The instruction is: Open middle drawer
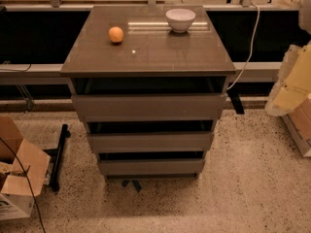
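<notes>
The middle drawer (150, 142) sits between the top drawer (148, 107) and the bottom drawer (151, 167), below a tabletop (160, 52) carrying an orange (115, 34) and a bowl (180, 19). It looks shut, so the whole pull seems left. The gripper is only partly in view, so its grasp cannot be told.

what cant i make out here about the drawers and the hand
- Hand: only partly in the camera view, at the right edge.
- Middle drawer: the interior is just a dark gap, overhung by the top drawer; contents hidden.
- Pale yellowish object: cut off by the right edge; it is the hand.
- Cardboard box: cut off by the left edge.
</notes>
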`<state>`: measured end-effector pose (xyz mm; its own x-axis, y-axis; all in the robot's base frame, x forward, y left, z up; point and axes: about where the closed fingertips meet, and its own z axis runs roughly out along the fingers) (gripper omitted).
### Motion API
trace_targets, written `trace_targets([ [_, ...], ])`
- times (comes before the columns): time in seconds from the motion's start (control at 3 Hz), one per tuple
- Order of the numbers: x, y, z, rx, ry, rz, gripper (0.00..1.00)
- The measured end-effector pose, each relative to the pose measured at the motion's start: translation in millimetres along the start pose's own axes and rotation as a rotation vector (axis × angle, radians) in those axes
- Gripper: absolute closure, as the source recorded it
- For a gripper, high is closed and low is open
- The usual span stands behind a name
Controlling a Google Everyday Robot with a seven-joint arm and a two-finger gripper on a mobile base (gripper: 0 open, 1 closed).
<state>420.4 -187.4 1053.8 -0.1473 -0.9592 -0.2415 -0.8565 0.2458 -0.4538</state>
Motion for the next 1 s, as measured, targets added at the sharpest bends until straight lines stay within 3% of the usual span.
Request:
trace_targets([
  [0.33,-4.5,-1.5,-3.9,0.017,-0.014,-0.009,0.00],
  [0.67,3.0,-15.3,19.2,0.032,-0.027,0.063,0.00],
  [1.0,-2.9,-12.8,12.6,0.049,-0.037,0.067,0.00],
])
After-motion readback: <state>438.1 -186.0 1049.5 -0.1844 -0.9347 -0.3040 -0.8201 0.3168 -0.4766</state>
